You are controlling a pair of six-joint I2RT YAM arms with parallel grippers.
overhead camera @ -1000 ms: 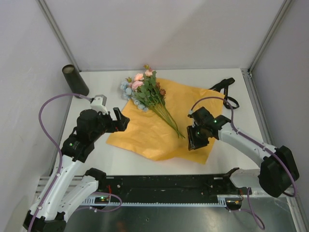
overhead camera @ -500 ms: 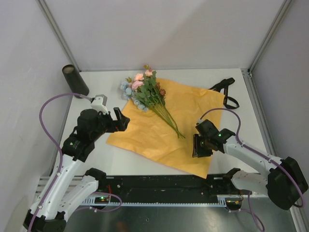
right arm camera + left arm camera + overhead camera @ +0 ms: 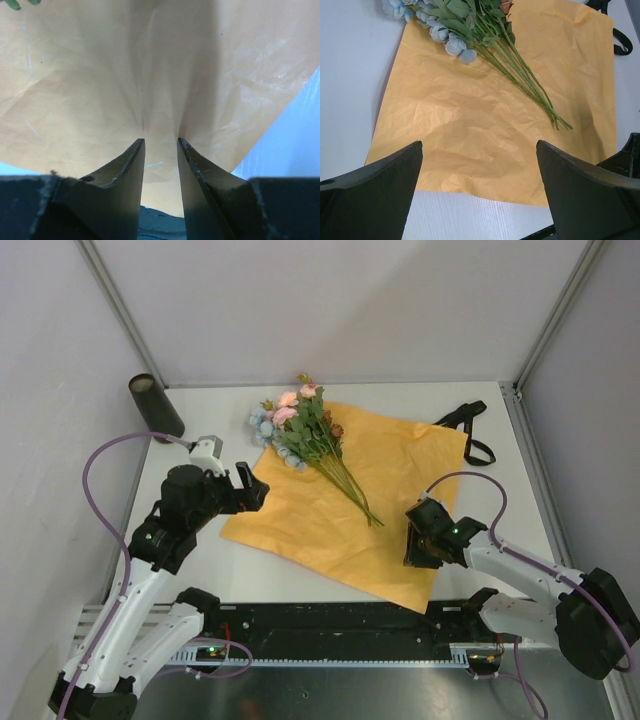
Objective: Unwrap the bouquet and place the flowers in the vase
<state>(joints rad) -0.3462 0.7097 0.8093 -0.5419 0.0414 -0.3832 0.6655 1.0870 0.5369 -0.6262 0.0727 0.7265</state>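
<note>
White table [image 3: 400,400] under everything. Black strap [image 3: 465,414] lying looped near far right corner, flat on table. Plain grey walls [image 3: 340,310] on three sides, metal posts [image 3: 560,315] at corners. Black rail [image 3: 340,618] along near edge.

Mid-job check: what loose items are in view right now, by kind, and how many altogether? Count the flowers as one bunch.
orange paper sheet: 1
bunch of flowers: 1
dark vase: 1
black ribbon strap: 1
Total: 4
</note>
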